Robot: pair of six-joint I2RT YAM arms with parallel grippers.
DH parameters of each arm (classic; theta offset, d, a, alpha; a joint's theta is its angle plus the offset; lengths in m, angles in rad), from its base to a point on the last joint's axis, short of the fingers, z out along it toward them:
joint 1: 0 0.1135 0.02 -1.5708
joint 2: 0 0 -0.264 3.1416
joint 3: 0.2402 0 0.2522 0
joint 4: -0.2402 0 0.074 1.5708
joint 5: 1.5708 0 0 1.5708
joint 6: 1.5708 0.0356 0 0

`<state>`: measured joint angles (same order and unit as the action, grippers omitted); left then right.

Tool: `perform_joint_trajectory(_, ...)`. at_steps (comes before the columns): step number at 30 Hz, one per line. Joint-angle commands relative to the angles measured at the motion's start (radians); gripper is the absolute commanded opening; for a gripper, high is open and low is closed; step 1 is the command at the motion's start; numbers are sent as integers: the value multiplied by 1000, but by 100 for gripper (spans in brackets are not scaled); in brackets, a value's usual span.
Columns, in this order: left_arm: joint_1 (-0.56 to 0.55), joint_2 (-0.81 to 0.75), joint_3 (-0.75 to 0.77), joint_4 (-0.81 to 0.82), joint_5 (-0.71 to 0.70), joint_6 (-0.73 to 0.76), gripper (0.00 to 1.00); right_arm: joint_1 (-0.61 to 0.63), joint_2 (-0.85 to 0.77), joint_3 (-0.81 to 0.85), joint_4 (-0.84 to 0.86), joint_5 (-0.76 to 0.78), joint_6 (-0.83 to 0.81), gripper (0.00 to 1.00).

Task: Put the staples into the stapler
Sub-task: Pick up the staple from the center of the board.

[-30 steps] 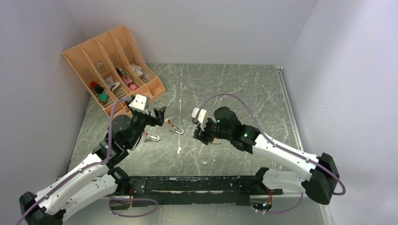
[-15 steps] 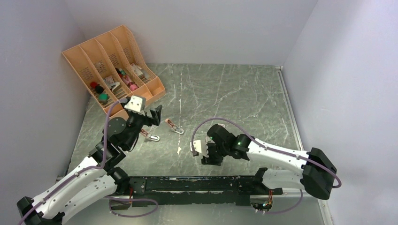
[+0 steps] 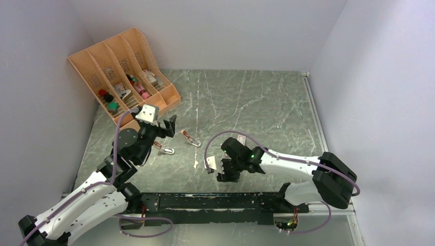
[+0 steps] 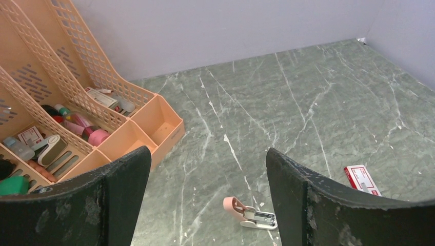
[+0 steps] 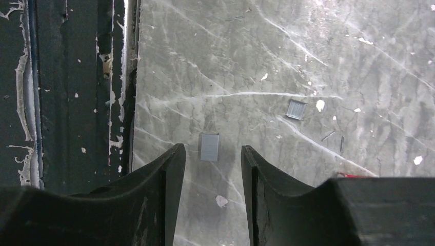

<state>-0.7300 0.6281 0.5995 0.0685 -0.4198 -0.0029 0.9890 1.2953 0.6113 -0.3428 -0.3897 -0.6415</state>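
A small grey strip of staples point(image 5: 210, 147) lies on the table just ahead of my right gripper's point(image 5: 213, 154) open, empty fingertips. A second strip point(image 5: 296, 109) lies further out. In the top view the right gripper point(image 3: 226, 176) points down near the table's front edge and hides the strips. Two pink staplers point(image 3: 191, 137) point(image 3: 165, 149) lie near my left gripper point(image 3: 172, 123), which is open and empty above the table. In the left wrist view one stapler point(image 4: 250, 214) lies opened between and beyond the left gripper's point(image 4: 205, 159) fingers. The red-and-white staple box point(image 4: 361, 179) lies to its right.
An orange desk organizer point(image 3: 123, 77) with small items stands at the back left and also shows in the left wrist view point(image 4: 77, 113). A black rail point(image 5: 66, 92) runs along the table's near edge, close beside the right gripper. Grey walls enclose the table.
My right arm swung from the table's middle back toward the near edge and came down over the staple strip. My left gripper drew back slightly and has held still since.
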Motion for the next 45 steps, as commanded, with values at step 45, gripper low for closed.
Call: perform_joint_trajectory(45,7,-24,28,-5,-67,19,86,73,272,204,222,161,297,17)
